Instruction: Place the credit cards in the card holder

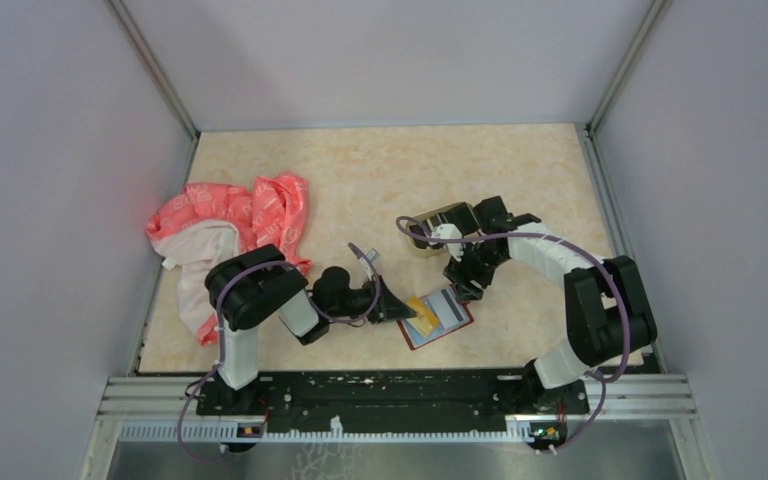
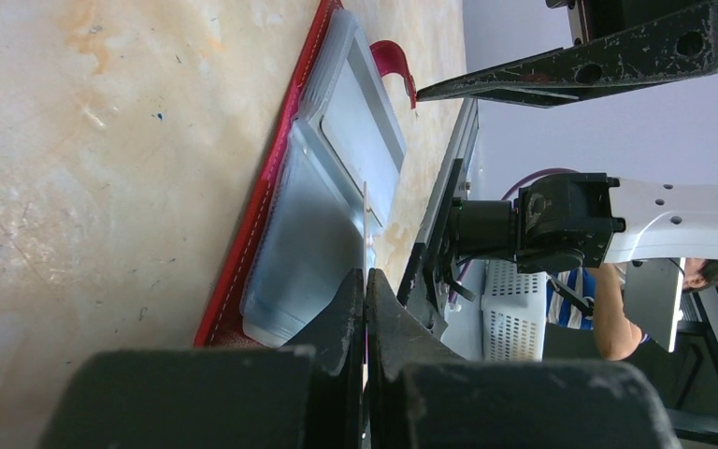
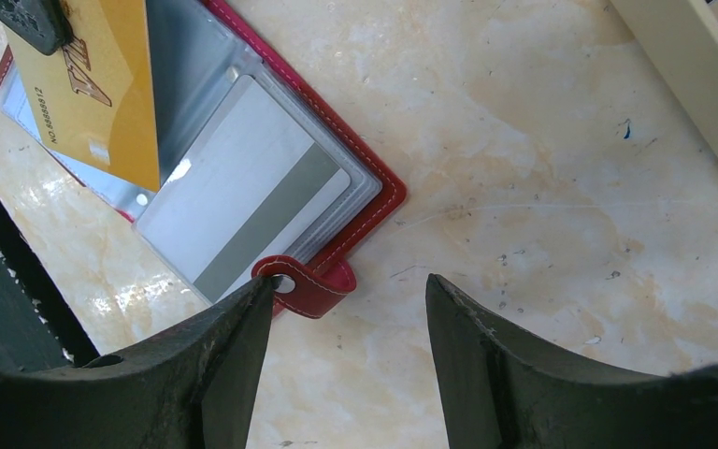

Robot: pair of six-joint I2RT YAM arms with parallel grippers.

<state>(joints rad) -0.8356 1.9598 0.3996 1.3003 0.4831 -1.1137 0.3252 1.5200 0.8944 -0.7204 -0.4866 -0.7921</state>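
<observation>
The red card holder [image 1: 440, 320] lies open on the table, its clear sleeves up. A greyish card [image 3: 243, 196] sits in a sleeve. My left gripper [image 1: 398, 306] is shut on a gold-tan card [image 1: 421, 318] and holds it over the holder's left half. That card shows edge-on in the left wrist view [image 2: 366, 224] between my shut fingers [image 2: 366, 278], and face-on in the right wrist view [image 3: 103, 84]. My right gripper [image 1: 466, 282] is open and empty just beyond the holder. In its wrist view [image 3: 346, 290], one fingertip touches the snap tab [image 3: 313, 285].
A tan tray [image 1: 444, 224] with more cards stands behind my right gripper; its pale wall shows in the right wrist view [image 3: 701, 75]. A pink and white cloth [image 1: 230, 230] lies at the left. The arms' base rail runs along the near edge.
</observation>
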